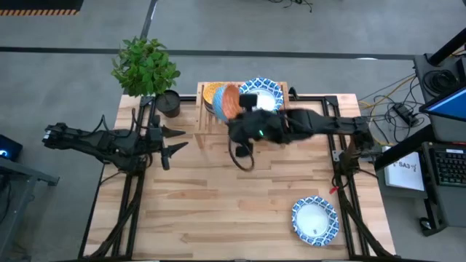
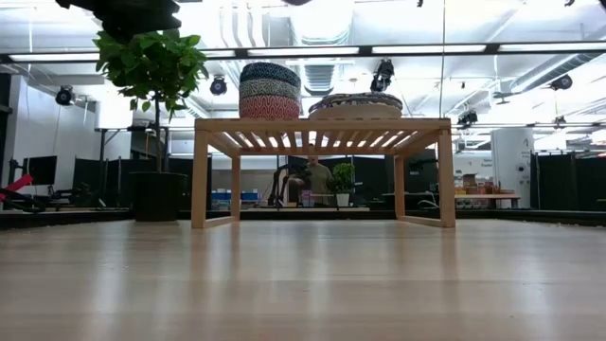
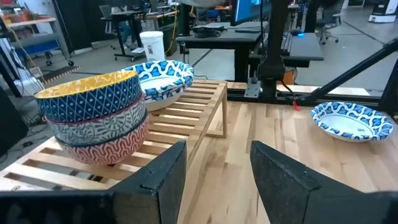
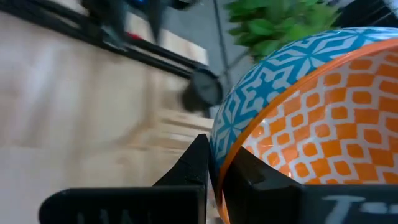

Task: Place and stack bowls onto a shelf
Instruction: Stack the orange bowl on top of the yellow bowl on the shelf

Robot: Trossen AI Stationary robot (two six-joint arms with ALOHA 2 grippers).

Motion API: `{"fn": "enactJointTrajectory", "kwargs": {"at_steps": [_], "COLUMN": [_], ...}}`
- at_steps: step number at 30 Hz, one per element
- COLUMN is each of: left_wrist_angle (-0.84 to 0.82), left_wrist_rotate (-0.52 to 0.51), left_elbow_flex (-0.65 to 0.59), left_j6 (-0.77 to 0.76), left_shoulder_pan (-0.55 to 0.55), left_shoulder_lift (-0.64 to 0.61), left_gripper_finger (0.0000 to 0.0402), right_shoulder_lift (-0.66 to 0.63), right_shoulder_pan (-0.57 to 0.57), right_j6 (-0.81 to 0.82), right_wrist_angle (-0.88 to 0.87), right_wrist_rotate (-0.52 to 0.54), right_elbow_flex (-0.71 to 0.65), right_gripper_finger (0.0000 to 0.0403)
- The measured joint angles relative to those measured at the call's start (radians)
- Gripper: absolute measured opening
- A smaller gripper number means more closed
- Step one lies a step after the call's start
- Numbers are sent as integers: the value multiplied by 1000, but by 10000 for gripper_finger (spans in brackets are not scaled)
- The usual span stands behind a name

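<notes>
The light-wood shelf (image 1: 206, 124) (image 2: 322, 128) stands at the table's far edge. On its slats a stack of three small bowls (image 3: 96, 118) (image 2: 270, 90) rests, yellow one on top, beside wide blue-rimmed bowls (image 1: 263, 89) (image 2: 355, 102). My right gripper (image 4: 217, 165) (image 1: 237, 110) is shut on the orange bowl (image 1: 228, 100), tilted on edge above the shelf next to the small stack. Another wide bowl (image 1: 315, 220) (image 3: 351, 119) sits on the table's near right. My left gripper (image 3: 217, 171) (image 1: 175, 142) waits open, left of the shelf. My right gripper pinches the orange bowl's rim (image 4: 227, 155), one finger (image 4: 255, 180) inside against the orange-checked face and one finger (image 4: 196, 165) outside on the blue-and-white wall. The bowl is lifted clear and tipped steeply on edge.
A potted plant (image 1: 148, 69) (image 2: 156, 114) stands at the shelf's left end on the far left of the table. Bare wooden tabletop (image 1: 233, 204) lies between the shelf and the near edge. Desks, equipment and a person (image 2: 317, 180) are in the room beyond.
</notes>
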Motion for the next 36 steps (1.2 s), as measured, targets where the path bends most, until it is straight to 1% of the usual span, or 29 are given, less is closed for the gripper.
{"fn": "enactJointTrajectory", "kwargs": {"at_steps": [7,10,13,17,22,26,34,36], "left_wrist_angle": [-26,-27,-28,-29,-31,-32,-32,-32], "left_wrist_rotate": [2,3,3,3,3,3,3,3], "left_elbow_flex": [0,0,0,0,0,0,0,0], "left_j6": [-5,-5,-5,-5,-5,2,3,3], "left_shoulder_pan": [0,0,0,0,0,0,0,0], "left_shoulder_lift": [-13,-13,-13,-13,-12,-12,-10,-10], "left_gripper_finger": [162,162,162,162,162,162,162,162], "right_shoulder_lift": [107,141,166,191,215,218,217,217], "right_shoulder_pan": [-138,-187,-226,-274,-307,-310,-313,-313], "right_j6": [-263,-392,-500,-522,-579,-584,-586,-587], "right_wrist_angle": [2,-13,-25,-67,-189,-206,-204,-205], "right_wrist_rotate": [-8,-17,-16,-25,-110,-147,-148,-148], "right_elbow_flex": [140,167,166,165,164,164,164,164], "right_gripper_finger": [13,13,13,13,13,13,13,19]}}
